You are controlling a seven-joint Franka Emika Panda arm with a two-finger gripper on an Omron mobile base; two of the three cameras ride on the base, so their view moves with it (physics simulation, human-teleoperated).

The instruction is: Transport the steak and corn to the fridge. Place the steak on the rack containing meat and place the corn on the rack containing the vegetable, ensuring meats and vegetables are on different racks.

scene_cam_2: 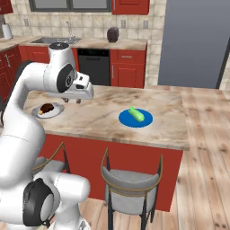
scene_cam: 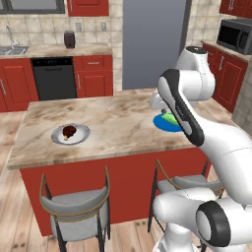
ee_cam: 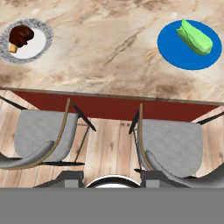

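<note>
The steak (scene_cam: 70,131) (scene_cam_2: 47,108) (ee_cam: 21,36), a dark reddish-brown lump, lies on a grey plate (scene_cam: 83,136) at the left of the island counter. The corn (scene_cam: 170,118) (scene_cam_2: 136,114) (ee_cam: 194,38), a bright light-green cob, rests on a blue plate (scene_cam_2: 128,120) at the right. My gripper (ee_cam: 112,178) (scene_cam_2: 73,101) hangs above the counter's near edge between the two plates, open and holding nothing. The tall grey fridge (scene_cam: 152,44) (scene_cam_2: 197,40) stands beyond the island. Its racks are hidden.
The marble island counter (scene_cam: 118,115) has two grey stools (scene_cam: 74,204) (scene_cam_2: 132,184) tucked at its near side. Red cabinets, a dishwasher (scene_cam: 53,76) and a sink line the back wall. A microwave (scene_cam: 236,34) sits at the right. Wooden floor runs right of the island.
</note>
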